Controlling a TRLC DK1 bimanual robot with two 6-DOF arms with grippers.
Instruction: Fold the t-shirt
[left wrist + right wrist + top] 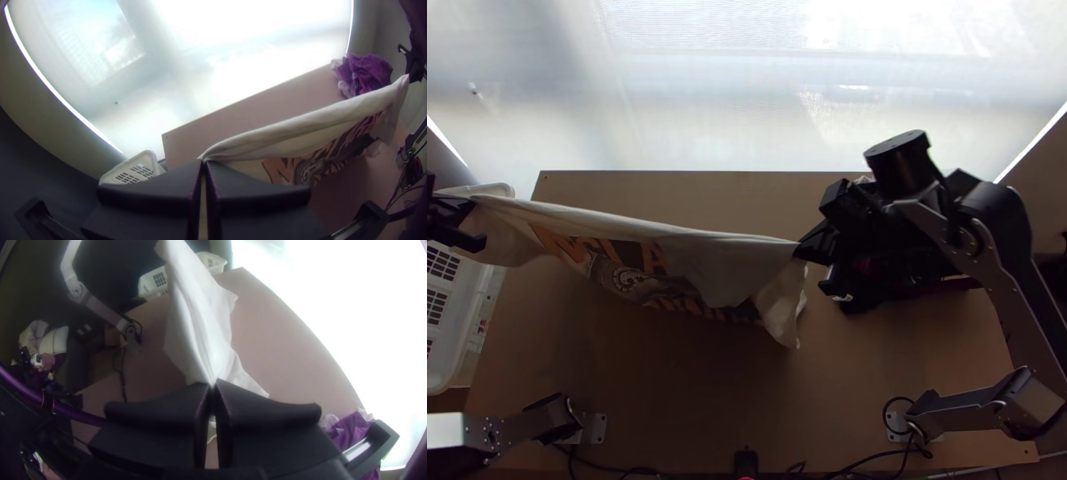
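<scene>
A white t-shirt (pixel 699 260) with an orange and dark print hangs stretched between both grippers, its upper edge taut and its lower part drooping over the table. At the far left of the top view my left gripper (pixel 467 210) holds one end. My right gripper (pixel 805 246) grips the other end right of centre. In the left wrist view the left gripper (pixel 203 163) is shut on a corner of the t-shirt (pixel 302 129). The right wrist view shows the right gripper (pixel 213 384) shut on the white cloth (pixel 200 324).
A white basket (pixel 475 352) stands at the table's left edge. Purple cloth (pixel 362 73) lies bunched on the table's far right part, beneath the right arm in the top view. Cables (pixel 875 464) run along the near edge of the wooden table (pixel 667 384).
</scene>
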